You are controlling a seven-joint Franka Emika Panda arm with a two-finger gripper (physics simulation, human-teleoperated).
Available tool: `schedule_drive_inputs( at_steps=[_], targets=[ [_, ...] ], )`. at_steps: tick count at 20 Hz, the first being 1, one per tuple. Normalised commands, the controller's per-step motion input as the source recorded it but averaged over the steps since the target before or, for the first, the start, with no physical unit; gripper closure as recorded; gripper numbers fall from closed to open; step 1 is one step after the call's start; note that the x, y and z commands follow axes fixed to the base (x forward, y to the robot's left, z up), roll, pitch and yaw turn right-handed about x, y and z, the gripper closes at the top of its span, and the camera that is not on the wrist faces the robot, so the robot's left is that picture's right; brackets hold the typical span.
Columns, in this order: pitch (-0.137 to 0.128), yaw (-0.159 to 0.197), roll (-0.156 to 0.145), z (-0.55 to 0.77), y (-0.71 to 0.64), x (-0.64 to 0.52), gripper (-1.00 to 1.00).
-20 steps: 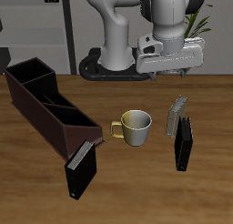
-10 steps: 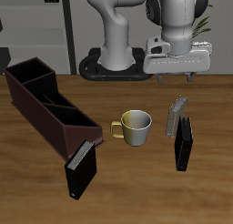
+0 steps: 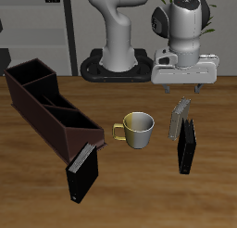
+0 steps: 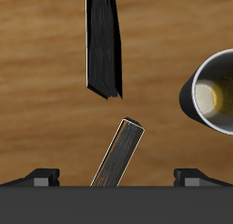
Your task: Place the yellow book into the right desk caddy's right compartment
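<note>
Yellow book (image 3: 180, 118) stands on edge on the worktop (image 3: 139, 190) beside the black book (image 3: 187, 145), so I hold my end effector (image 3: 185, 86) open and empty right above it, ready for a straight descent.

A wooden tabletop (image 3: 139, 190) is seen carrying five things. At its centre a metal mug (image 3: 137, 129) is stood, handle turned to 9 o'clock. Toward 9 o'clock the right desk caddy (image 3: 46, 109) is laid, running diagonally from 10 o'clock to 7 o'clock. At 7 o'clock, at the caddy's near end, a black book is stood upright. At 3 o'clock the yellow book (image 3: 180, 119) is stood on edge, with a black book (image 3: 187, 145) just beside it, nearer the front edge
</note>
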Motion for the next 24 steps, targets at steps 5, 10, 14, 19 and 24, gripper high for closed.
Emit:
schedule_drive_inputs(
  at_steps=[5, 10, 14, 19, 24],
  targets=[
    [-0.008, -0.042, -0.013, -0.20, 0.09, -0.02, -1.00],
    [-0.045, -0.052, -0.024, -0.22, 0.14, -0.16, -1.00],
    [0.046, -0.056, 0.005, -0.31, 0.02, -0.04, -1.00],
    [0.045, -0.028, 0.008, -0.30, 0.02, 0.01, -1.00],
    [0.063, -0.031, 0.025, -0.28, 0.05, -0.02, -1.00]
  ],
)
